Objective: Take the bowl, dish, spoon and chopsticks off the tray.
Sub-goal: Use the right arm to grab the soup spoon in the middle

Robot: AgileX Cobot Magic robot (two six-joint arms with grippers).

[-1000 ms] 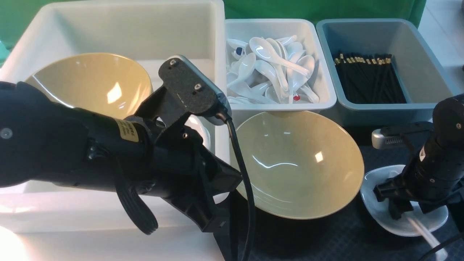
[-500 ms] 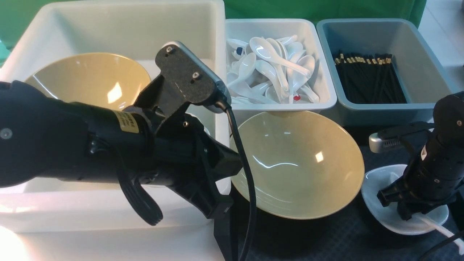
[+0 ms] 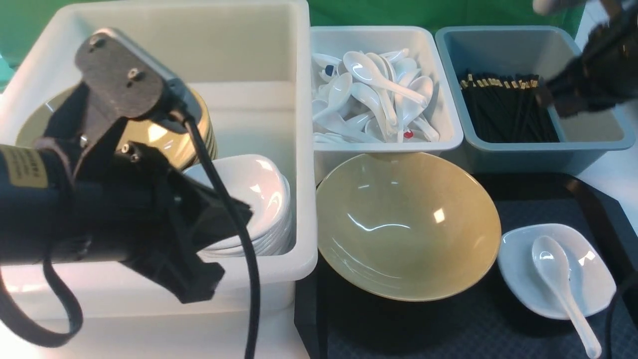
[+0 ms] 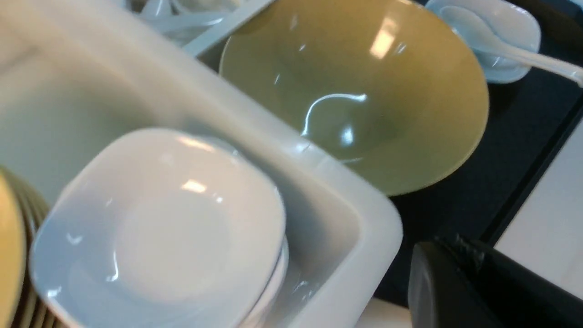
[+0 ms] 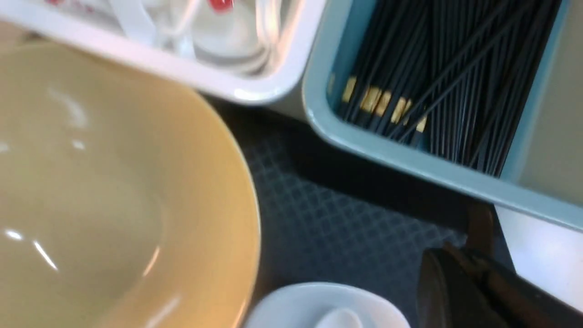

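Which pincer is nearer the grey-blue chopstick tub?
Right. The right pincer hangs over the grey-blue tub; the left pincer is far off, over the big white tub's front wall.

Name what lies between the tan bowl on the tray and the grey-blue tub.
Only bare tray between bowl and tub, nothing on it; the right wrist view shows it clearly.

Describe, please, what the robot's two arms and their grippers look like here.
Both are black. The left arm is bulky, with a yellow label, a grey-edged camera plate bearing two screws, and a black cable trailing from it; the left gripper is angular and black. The right arm is blurred, with a silver-grey piece above; the right gripper looks black too.
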